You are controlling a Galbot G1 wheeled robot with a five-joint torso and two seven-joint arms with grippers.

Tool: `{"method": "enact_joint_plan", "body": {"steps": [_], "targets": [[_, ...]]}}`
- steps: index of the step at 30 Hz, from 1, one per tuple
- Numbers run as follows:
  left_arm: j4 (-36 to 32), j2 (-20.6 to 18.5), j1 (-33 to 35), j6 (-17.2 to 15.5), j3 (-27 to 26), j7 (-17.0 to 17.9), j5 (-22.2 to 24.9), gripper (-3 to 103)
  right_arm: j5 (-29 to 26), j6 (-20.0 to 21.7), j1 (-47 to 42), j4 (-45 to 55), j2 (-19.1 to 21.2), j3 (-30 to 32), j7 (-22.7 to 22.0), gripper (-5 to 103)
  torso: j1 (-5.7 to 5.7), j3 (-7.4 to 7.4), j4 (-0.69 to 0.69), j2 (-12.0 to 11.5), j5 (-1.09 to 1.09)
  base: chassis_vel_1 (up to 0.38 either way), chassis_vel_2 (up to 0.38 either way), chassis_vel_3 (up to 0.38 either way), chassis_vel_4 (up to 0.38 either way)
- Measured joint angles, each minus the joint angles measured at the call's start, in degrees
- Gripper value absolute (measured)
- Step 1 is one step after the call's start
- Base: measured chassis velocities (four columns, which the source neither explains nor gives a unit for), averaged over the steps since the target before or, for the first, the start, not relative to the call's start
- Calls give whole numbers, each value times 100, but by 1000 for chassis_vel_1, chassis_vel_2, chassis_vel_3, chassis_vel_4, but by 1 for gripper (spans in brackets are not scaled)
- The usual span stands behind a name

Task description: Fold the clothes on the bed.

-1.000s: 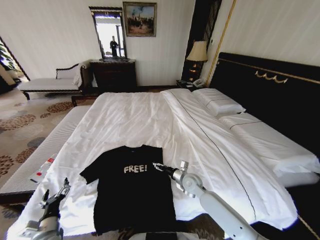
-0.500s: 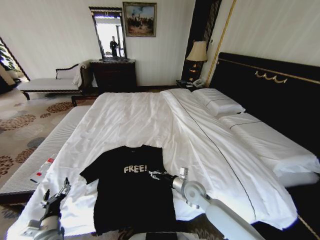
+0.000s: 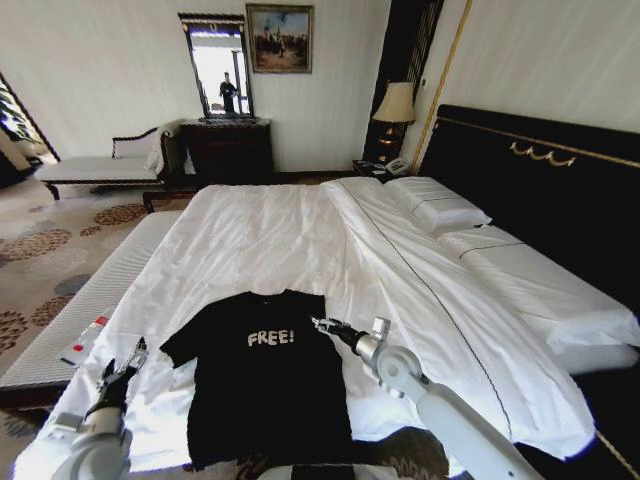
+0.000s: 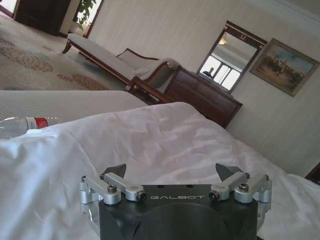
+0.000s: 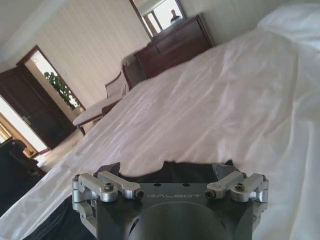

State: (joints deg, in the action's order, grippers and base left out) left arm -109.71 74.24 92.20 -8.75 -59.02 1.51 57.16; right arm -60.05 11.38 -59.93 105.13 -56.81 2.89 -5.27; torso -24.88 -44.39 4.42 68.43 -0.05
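Note:
The clothes, a black T-shirt with white "FREE!" lettering, lie flat on the near end of the bed. My right gripper hovers open at the shirt's right shoulder, fingers pointing across the chest. In the right wrist view the right gripper has its jaws spread, with the dark T-shirt just beyond them and the bed stretching past it. My left gripper stands open over the bare sheet left of the shirt's sleeve. From its wrist, the left gripper has white bed sheet just ahead.
A pale bench runs along the bed's left side with a plastic bottle on it, the same bottle showing in the left wrist view. White pillows and a black headboard lie far right. A dresser stands beyond.
My right gripper dipped down and left over the shirt, then moved back up to the right shoulder. My left gripper rose slightly and shifted right. The shirt has not moved.

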Motion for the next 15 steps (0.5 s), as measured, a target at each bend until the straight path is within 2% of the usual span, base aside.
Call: {"method": "enact_joint_plan", "body": {"steps": [2,4,9,12,13,15], "targets": [[58,-67,-29,-23,22,-31,-34,100,131,-106,-4,-40,-33,49,59,100,0,0,0,0,1,0,0,0,0],[225,-277,-96,-85,129,-178,-196,100,534,-458,-10,-177,-199,274,166,100,0,0,0,0,1,0,0,0,0],[396,-362,-140,-129,250,-372,-438,100,1298,-737,-5,-262,-455,658,-78,100,0,0,0,0,1,0,0,0,0],[420,-234,-130,-178,250,-379,-127,100,1334,-730,-10,-223,-521,723,-222,100,0,0,-1,0,1,0,0,0,0],[459,-137,-121,-222,231,-374,248,100,1289,-695,-30,-184,-558,747,-311,100,0,0,-2,0,1,0,0,0,0],[588,-13,-117,-264,187,-351,657,100,1241,-653,-68,-170,-599,752,-389,100,0,0,-1,0,2,0,0,0,0]]}}
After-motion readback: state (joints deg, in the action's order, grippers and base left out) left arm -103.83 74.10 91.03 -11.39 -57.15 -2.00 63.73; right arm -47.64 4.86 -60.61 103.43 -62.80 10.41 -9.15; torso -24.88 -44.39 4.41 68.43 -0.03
